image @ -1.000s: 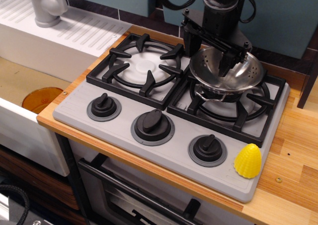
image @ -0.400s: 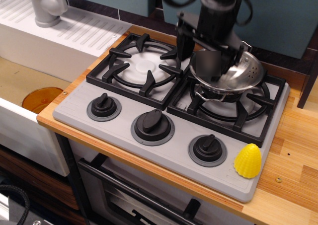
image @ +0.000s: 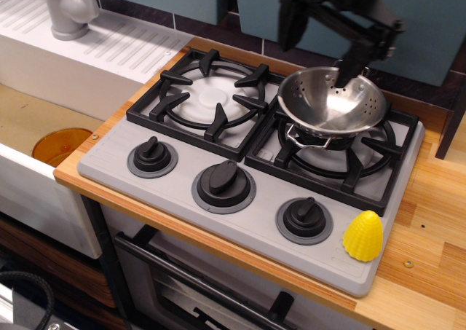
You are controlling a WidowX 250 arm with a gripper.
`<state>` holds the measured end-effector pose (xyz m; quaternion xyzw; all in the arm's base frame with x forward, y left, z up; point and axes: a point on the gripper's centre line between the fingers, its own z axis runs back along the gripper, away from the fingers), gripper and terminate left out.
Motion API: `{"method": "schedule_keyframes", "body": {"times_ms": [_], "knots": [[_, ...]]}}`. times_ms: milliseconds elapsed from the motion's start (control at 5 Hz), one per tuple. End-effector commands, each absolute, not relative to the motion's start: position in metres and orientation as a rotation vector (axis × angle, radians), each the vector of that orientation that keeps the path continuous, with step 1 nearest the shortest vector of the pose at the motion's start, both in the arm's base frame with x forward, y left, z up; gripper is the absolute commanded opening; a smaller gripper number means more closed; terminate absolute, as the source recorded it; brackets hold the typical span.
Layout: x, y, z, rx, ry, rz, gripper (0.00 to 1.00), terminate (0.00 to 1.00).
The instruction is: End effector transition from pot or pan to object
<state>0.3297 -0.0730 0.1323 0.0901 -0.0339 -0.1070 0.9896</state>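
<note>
The shiny steel bowl with drain holes and wire handles sits on the right burner grate. My black gripper hangs just above the bowl's back rim, open and empty, with one finger over the back left of the bowl and the other over its back right edge. The small yellow ridged dome stands on the stove's front right corner, well in front of the gripper and apart from the bowl.
The left burner grate is bare. Three black knobs line the stove front. An orange disc lies in the sink at the left, and a grey faucet stands behind it. A wooden counter runs along the right.
The gripper has risen out of the bowl and shifted slightly back. The bowl stays on the right burner. The yellow dome has not moved.
</note>
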Motion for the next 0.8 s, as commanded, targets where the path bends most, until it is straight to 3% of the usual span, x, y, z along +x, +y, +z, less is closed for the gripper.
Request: {"method": "schedule_keyframes", "body": {"times_ms": [0,400,600], "knots": [[0.298,-0.098,0.146,0.138,-0.174,-0.154,1.00,0.00],[0.268,-0.130,0.105,0.142,-0.237,-0.120,1.00,0.00],[0.260,-0.146,0.095,0.147,-0.257,-0.101,1.00,0.00]]}}
